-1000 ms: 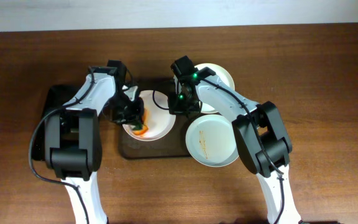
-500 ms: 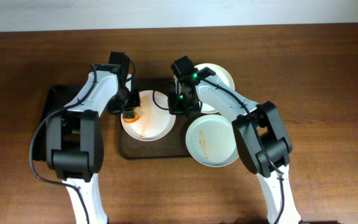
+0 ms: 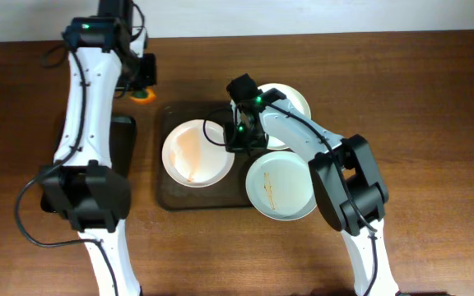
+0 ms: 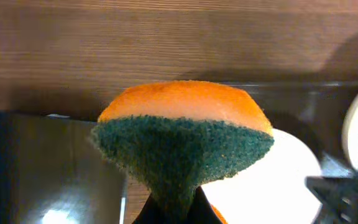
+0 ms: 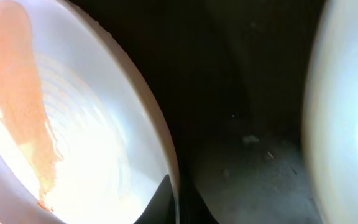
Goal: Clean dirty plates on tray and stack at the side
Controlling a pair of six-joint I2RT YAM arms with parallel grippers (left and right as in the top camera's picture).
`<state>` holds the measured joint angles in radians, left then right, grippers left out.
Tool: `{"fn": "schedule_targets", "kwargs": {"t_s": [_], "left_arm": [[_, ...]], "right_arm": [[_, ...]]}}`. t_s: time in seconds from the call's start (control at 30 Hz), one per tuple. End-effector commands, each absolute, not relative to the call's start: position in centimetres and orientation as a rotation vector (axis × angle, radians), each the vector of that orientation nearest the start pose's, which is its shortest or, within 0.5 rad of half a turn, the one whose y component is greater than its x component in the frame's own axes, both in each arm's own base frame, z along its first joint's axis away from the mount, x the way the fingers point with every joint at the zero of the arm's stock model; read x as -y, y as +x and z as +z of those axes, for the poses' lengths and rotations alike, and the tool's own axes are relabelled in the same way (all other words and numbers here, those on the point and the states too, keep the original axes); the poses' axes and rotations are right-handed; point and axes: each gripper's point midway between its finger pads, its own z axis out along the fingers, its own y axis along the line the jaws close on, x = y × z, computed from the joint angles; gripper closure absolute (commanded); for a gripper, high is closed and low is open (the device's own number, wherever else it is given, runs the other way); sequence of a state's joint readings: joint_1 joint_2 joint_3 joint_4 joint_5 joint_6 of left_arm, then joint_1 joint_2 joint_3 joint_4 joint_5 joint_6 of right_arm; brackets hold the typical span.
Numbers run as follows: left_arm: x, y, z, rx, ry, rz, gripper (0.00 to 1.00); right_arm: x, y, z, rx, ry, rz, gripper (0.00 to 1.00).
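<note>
The left gripper (image 3: 142,85) squeezes an orange and green sponge (image 3: 143,94) above the desk (image 3: 426,99), at 11 o'clock from the tray (image 3: 175,200). The right gripper (image 3: 239,141) is almost closed and pinches the rim of the smeared plate (image 3: 192,154) on the tray. A second plate (image 3: 293,100) sits at 1 o'clock, and a third plate (image 3: 280,187) at 4 o'clock.

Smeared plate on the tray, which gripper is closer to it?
Right. Right gripper grips the smeared plate at its right rim; left gripper, holding a sponge, is beyond the tray, far-left.
</note>
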<state>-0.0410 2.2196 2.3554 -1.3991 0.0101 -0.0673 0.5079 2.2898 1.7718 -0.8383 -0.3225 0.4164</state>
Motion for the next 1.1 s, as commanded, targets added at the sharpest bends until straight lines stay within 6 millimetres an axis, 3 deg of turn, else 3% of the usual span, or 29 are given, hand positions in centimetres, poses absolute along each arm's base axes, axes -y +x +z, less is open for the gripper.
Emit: {"fn": "schedule_targets", "kwargs": {"t_s": [0.0,0.1,0.2,0.27,0.37,0.53,0.57,0.6,0.67,0.77,0.87,0.93,1.03,1.07], "left_arm": [[-1.4,48.9,18.9,-2.813,-0.117,-0.02,1.0],[-3.5,48.9,18.9,-2.806,-0.187,-0.055,0.99],[-4.0,48.9,18.9,-2.802,-0.204,-0.054,0.99],[-4.0,48.9,19.0,-2.801,-0.203,-0.054,0.99],[-4.0,48.9,18.9,-2.803,-0.204,-0.054,0.99],[-4.2,48.9,18.8,-2.804,-0.211,-0.053,1.0],[-4.2,48.9,18.8,-2.804,-0.211,-0.053,1.0],[-4.2,48.9,18.8,-2.804,-0.211,-0.053,1.0],[-4.2,48.8,18.8,-2.806,-0.212,-0.054,1.0],[-2.5,48.5,18.6,-2.82,-0.233,-0.19,1.0],[-2.0,48.2,17.4,-2.848,-0.232,-0.229,1.0],[-2.0,48.0,16.2,-2.874,-0.237,-0.231,1.0],[-2.0,48.0,15.4,-2.882,-0.238,-0.233,1.0],[-2.0,48.1,15.4,-2.88,-0.238,-0.232,1.0]], "right_arm": [[-26.3,41.9,9.8,-2.804,-0.218,0.388,0.96],[-24.0,42.3,15.1,-2.575,-0.232,-0.068,0.96],[-24.9,41.3,17.4,-2.385,-0.271,-0.368,0.96],[-25.6,40.6,20.2,-2.198,-0.258,-0.548,0.96],[-26.5,39.5,23.4,-2.009,-0.21,-0.673,0.96],[-25.3,38.9,27.5,-1.791,-0.076,-0.831,0.96],[-25.6,38.7,27.5,-1.788,-0.081,-0.824,0.96],[-26.3,38.7,26.7,-1.829,-0.113,-0.782,0.96],[-28.2,38.9,23.0,-2.02,-0.215,-0.594,0.96],[-30.1,38.2,14.3,-2.534,-0.167,-0.047,0.96],[-28.9,38.1,8.0,-2.817,-0.068,0.235,0.96],[-27.9,37.6,4.8,-2.893,-0.038,0.262,0.96],[-28.4,37.3,2.8,-2.893,-0.044,0.318,0.96],[-28.5,37.5,2.6,-2.882,-0.044,0.325,0.91]]}}
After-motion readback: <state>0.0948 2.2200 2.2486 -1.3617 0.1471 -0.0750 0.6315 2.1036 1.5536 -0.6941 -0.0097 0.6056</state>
